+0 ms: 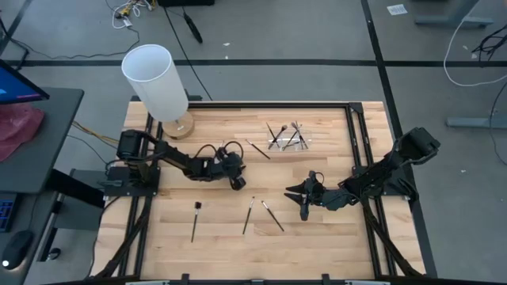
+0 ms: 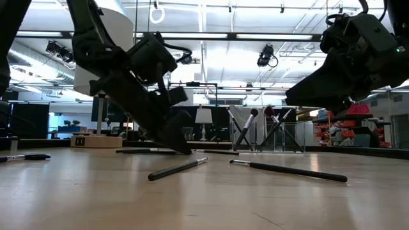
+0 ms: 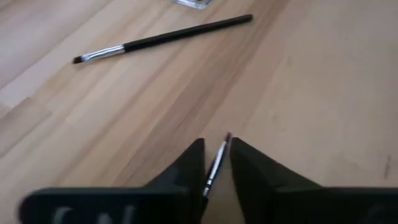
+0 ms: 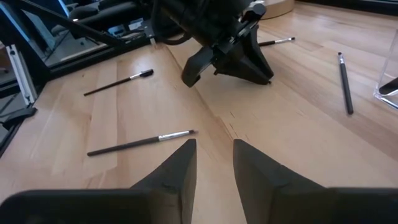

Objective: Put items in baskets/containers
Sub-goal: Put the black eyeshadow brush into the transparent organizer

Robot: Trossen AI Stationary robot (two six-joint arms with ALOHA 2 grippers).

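At centre frame, the left tool [image 1: 237, 183] closes narrowly around a thin brush [image 3: 216, 167] lying flat on the counter [image 1: 317, 237]; so slim a handle could slip free before reaching the clear holder [image 1: 290, 141] at upper right.

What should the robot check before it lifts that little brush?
1. Brush sits between the left gripper fingers: ok.
2. Fingers squeezed tight on it: not yet.
3. Clear holder stands upright with brushes inside: ok.
4. Right gripper is apart from the left one, open and empty: ok.
5. Other loose brushes, like the black-handled one, lie away from the grip: ok.
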